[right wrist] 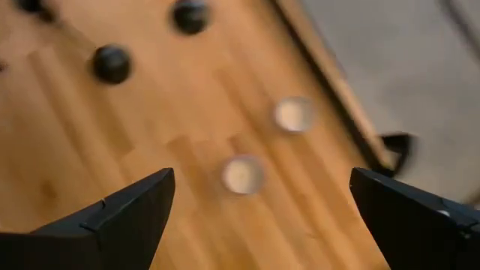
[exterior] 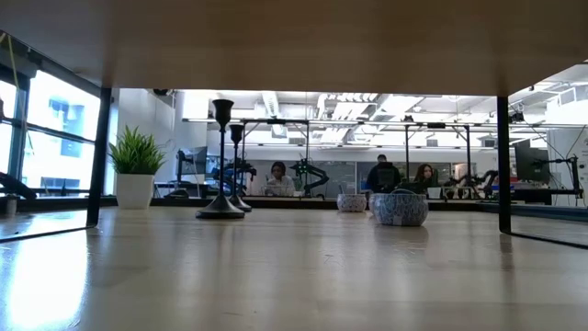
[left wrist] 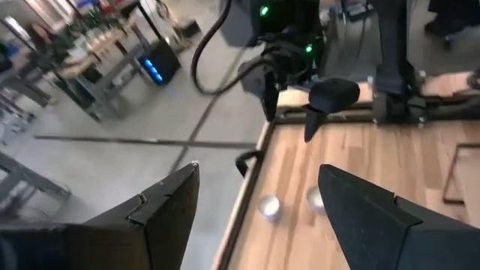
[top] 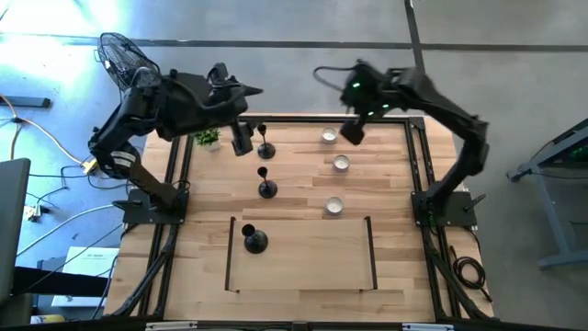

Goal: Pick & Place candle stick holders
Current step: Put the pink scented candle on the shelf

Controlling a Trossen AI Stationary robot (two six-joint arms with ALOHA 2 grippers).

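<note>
Three candle stick holders (top: 265, 164) upright on the desk (top: 303, 267) — one on the raised wooden shelf. Left gripper (top: 243, 140) and right gripper (top: 352, 131) raised above the far edge — jaws apart, empty.

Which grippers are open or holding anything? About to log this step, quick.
Left gripper: open, empty, raised by the table's far edge.
Right gripper: open, empty, above the far edge, right of centre.

The right hand (right wrist: 259, 217) hangs above the wooden table (right wrist: 90, 135), its two dark fingers (right wrist: 112, 217) spread wide with nothing between them. Two small pale round cups (right wrist: 241, 174) lie on the table near its dark edge rail (right wrist: 330, 82), and two black candle stick holders (right wrist: 111, 64) stand farther from that rail.
</note>
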